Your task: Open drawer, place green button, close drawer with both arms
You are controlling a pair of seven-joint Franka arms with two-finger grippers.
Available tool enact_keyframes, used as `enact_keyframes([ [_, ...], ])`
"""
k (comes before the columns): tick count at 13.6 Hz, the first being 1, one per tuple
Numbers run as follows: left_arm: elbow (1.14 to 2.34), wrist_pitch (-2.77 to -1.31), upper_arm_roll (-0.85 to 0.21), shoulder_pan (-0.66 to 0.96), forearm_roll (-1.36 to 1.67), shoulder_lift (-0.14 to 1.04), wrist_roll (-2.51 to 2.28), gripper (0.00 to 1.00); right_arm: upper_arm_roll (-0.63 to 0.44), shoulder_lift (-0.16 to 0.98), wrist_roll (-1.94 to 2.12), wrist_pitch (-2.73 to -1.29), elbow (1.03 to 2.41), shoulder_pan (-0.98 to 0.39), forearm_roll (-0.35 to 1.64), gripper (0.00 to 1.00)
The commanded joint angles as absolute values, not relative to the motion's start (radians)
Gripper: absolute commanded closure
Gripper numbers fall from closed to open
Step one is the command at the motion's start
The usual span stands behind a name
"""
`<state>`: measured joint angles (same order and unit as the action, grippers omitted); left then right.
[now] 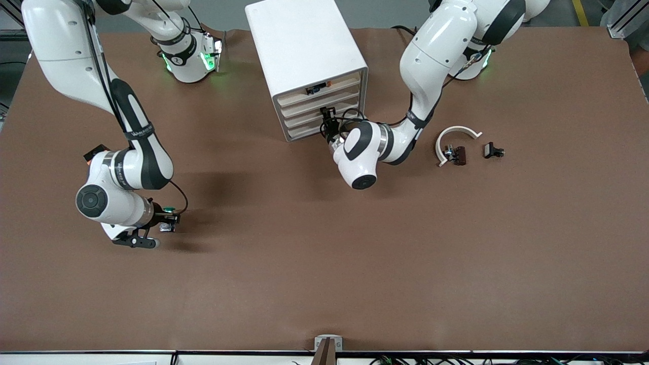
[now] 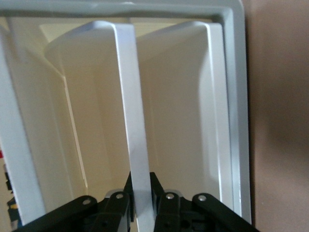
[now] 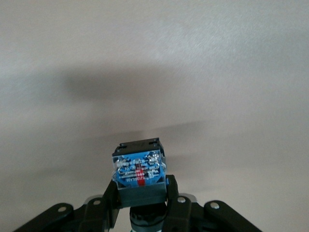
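A white drawer cabinet (image 1: pixel 304 45) stands near the arms' bases, its stacked drawers (image 1: pixel 304 119) facing the front camera. My left gripper (image 1: pixel 327 118) is at the front of a lower drawer. In the left wrist view the left gripper (image 2: pixel 143 189) is shut on that drawer's white handle strip (image 2: pixel 129 96). Over the bare table toward the right arm's end, my right gripper (image 1: pixel 169 221) is shut on the button (image 1: pixel 169 209). Its green cap shows in the front view. In the right wrist view, the right gripper (image 3: pixel 140 192) clamps the button's (image 3: pixel 139 169) black and blue body.
A white curved piece (image 1: pixel 457 133) lies toward the left arm's end of the brown table (image 1: pixel 324 263), with small black clips (image 1: pixel 459 154) beside it. Small dark parts (image 1: pixel 317 89) sit in the cabinet's top slot. A bracket (image 1: pixel 328 349) stands at the table's front edge.
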<state>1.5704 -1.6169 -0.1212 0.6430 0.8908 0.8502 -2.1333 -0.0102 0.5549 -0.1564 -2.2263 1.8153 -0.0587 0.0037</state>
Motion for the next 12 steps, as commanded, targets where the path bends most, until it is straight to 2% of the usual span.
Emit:
enact_keyframes([
  [1,1.546,-1.617,-0.110,0.623,0.904,0.854,-2.138,1.00,-0.011,0.482,-0.176,-2.139,1.832,-0.077,0.003,0.80],
  [6,1.503,-1.608,-0.109,0.533,0.893,0.862,-2.138,1.00,-0.011,0.399,-0.348,-1.972,1.824,-0.141,0.003,0.80],
  [8,1.482,-1.608,-0.109,0.479,0.893,0.862,-2.137,0.99,-0.009,0.385,-0.455,-1.884,1.778,-0.188,0.003,0.80],
  [10,1.465,-1.609,-0.107,0.450,0.893,0.862,-2.134,0.94,-0.009,0.387,-0.587,-1.736,1.682,-0.253,0.003,0.80],
  [11,1.457,-1.609,-0.107,0.439,0.893,0.864,-2.129,0.87,-0.009,0.388,-0.663,-1.676,1.634,-0.290,0.003,0.80],
  [12,1.453,-1.609,-0.100,0.434,0.893,0.864,-2.128,0.72,-0.009,0.388,-0.737,-1.643,1.608,-0.326,0.003,0.80],
])
